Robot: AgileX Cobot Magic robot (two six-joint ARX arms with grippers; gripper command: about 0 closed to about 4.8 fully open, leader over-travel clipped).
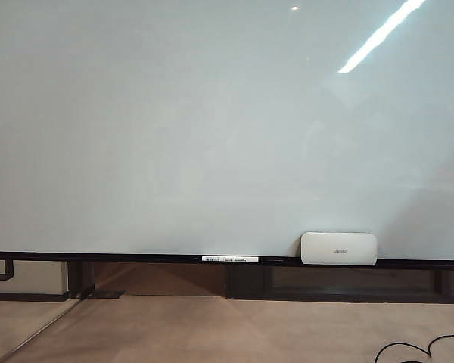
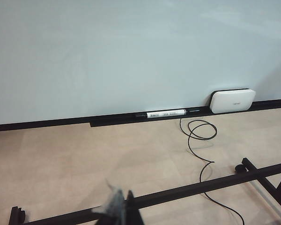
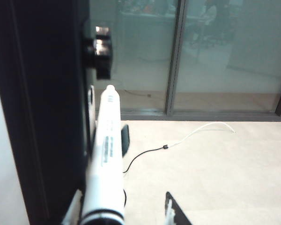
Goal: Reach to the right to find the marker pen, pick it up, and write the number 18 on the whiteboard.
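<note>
The marker pen (image 3: 104, 154) stands white-barrelled between your right pincer's (image 3: 123, 209) parted fingers, one finger just beside it, the other apart, next to a black post (image 3: 47, 108). The whiteboard (image 1: 212, 128) carries another marker (image 1: 230, 259) and an eraser (image 1: 338, 248) on its bottom rail. Your left pincer (image 2: 122, 210) hangs over the floor; it is shut on nothing.

A white rounded-rectangle eraser (image 2: 232, 100), a white labelled marker (image 2: 166, 113) and a looping thin black cable (image 2: 201, 136) lie well ahead of the left claw (image 2: 122, 211).
</note>
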